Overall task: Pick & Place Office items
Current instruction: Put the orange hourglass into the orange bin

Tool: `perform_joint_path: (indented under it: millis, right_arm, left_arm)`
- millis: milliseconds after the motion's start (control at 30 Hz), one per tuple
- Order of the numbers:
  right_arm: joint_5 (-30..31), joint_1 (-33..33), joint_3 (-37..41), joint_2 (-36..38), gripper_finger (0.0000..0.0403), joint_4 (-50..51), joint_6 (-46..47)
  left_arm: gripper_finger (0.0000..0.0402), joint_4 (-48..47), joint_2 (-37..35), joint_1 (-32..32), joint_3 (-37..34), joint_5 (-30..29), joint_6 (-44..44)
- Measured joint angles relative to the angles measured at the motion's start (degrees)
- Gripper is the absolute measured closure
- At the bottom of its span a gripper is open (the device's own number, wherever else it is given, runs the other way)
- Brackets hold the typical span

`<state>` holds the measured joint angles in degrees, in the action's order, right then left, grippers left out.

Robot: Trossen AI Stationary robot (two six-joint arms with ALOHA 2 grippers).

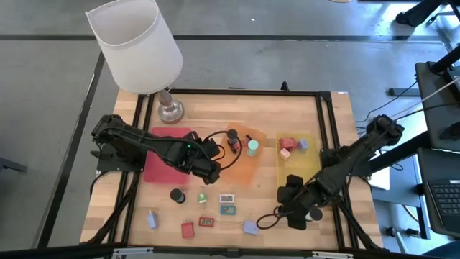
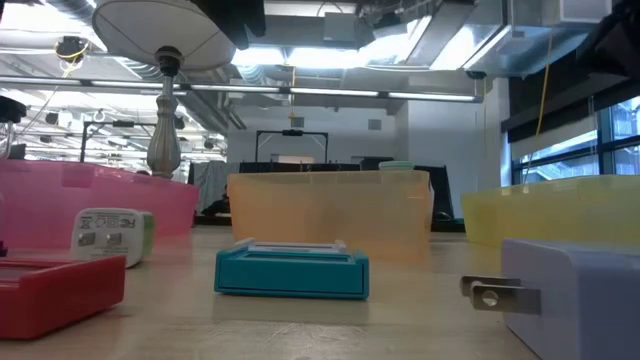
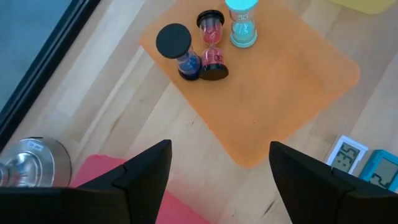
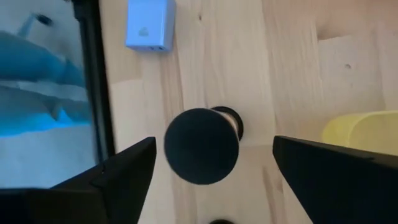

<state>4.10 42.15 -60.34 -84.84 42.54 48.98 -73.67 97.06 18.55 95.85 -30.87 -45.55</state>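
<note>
At the near right corner of the wooden table [image 1: 237, 115], the right gripper [image 4: 211, 165] hangs just above a black-capped sand timer [image 4: 202, 144], its fingers [image 4: 127, 171] spread apart on either side of it and not touching it; the timer stands upright on the bare wood just near of the yellow tray [image 1: 296, 164], with a lavender plug adapter [image 4: 149, 23] lying further off by the table's near edge. The left gripper [image 3: 217, 174] hovers with its fingers parted and nothing between them, over the gap between the pink tray [image 1: 162, 164] and the orange tray [image 3: 273, 81]. In the orange tray stand three sand timers close together: a black-capped one with blue sand [image 3: 179, 50], one with red sand [image 3: 211, 53] and a teal one [image 3: 241, 22]. Red and lavender blocks [image 1: 291, 145] sit in the yellow tray. Small flat office items lie scattered along the near side of the table, among them a teal rectangle [image 2: 292, 270] and a white-and-green one [image 2: 112, 235].
</note>
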Motion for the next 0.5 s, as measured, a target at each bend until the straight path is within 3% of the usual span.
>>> perform_joint_path:
  millis: [500]
  right_arm:
    - [1.41,0.23,0.0,-1.73,0.0061,-0.16,-5.82]
  left_arm:
    - [0.0135,0.15,0.0,0.0,0.0,-0.92,-2.71]
